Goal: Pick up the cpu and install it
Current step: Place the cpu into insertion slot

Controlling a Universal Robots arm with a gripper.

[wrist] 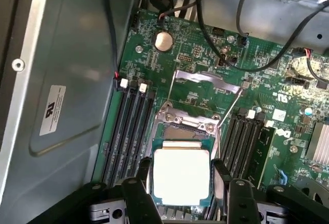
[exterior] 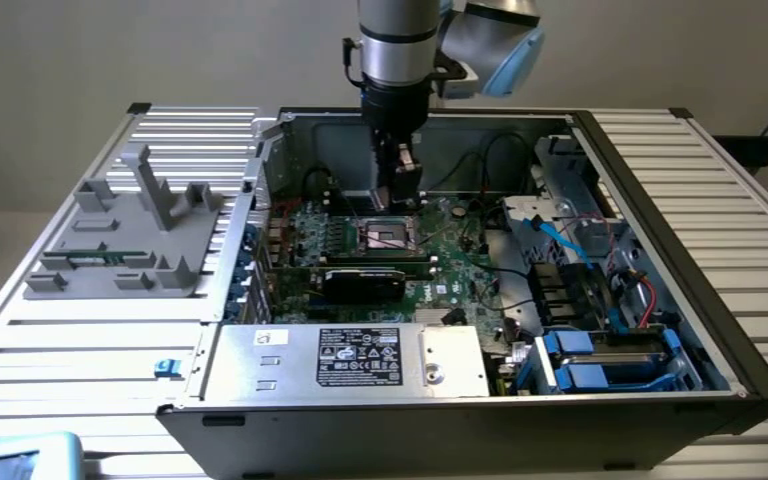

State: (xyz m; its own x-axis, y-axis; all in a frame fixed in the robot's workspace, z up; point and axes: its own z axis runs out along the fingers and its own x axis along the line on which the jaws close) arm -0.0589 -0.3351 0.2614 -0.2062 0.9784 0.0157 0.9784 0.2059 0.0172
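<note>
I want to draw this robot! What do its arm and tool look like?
The arm is a round silver-grey tube with a light blue joint cap. Lower down it turns black. The tool is black too, with two chunky black fingers.

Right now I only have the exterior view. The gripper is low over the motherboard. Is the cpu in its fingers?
Observer: Yes. In the wrist view the gripper is shut on the cpu, with a finger against each of two opposite edges.
Operator: Is the socket open?
Observer: Yes. The load plate is swung up, away from the socket.
Operator: Is it seated?
Observer: No. The cpu sits square over the socket, and a strip of the socket beyond it is uncovered.
</note>
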